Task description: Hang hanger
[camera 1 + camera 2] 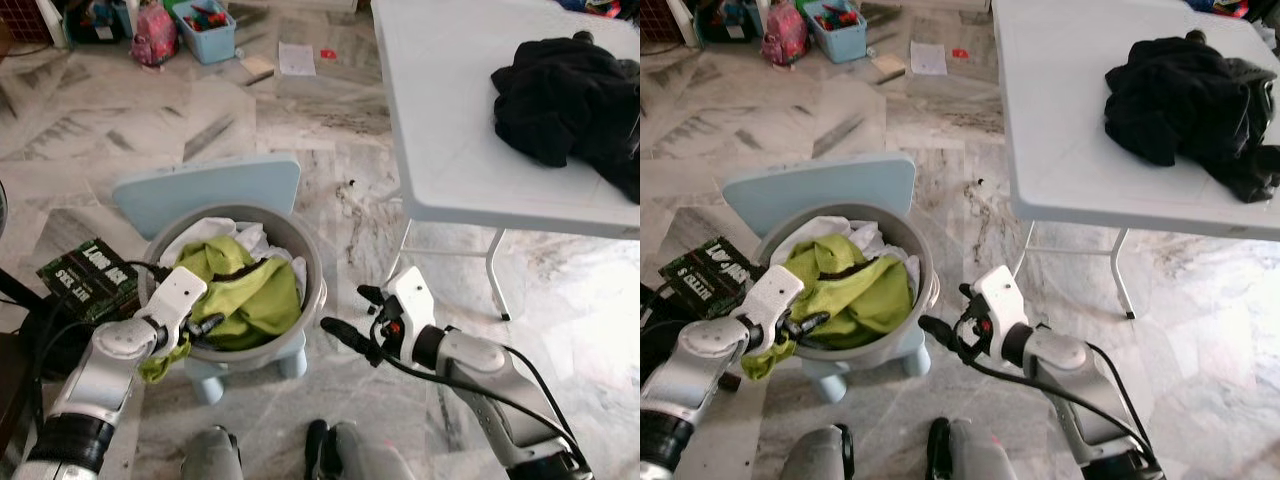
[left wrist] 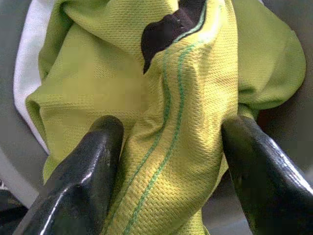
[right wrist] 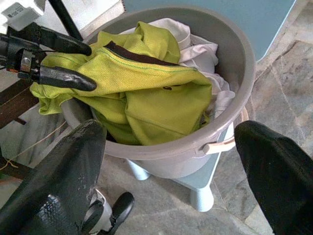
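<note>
The white worktop (image 1: 450, 120) stands well beyond the right end effector (image 1: 345, 335), a black garment (image 1: 570, 95) heaped on its far side. Nearer, just beside the left end effector (image 1: 200, 325), a grey bucket (image 3: 230, 63) rests on a pale blue stool (image 1: 205, 190) and holds white cloth (image 3: 195, 49) under a lime-green garment (image 1: 245, 290). The left end effector sits at the bucket's rim with its fingers (image 2: 83, 166) on either side of a fold of the green garment draped over the edge, not yet pinching it. The right end effector hangs open beside the bucket, gripping nothing. No hanger can be made out. This looks like the opening step: drawing a garment out. Next calls for pinching the fabric and lifting it clear of the rim, then finding a hanger.
</note>
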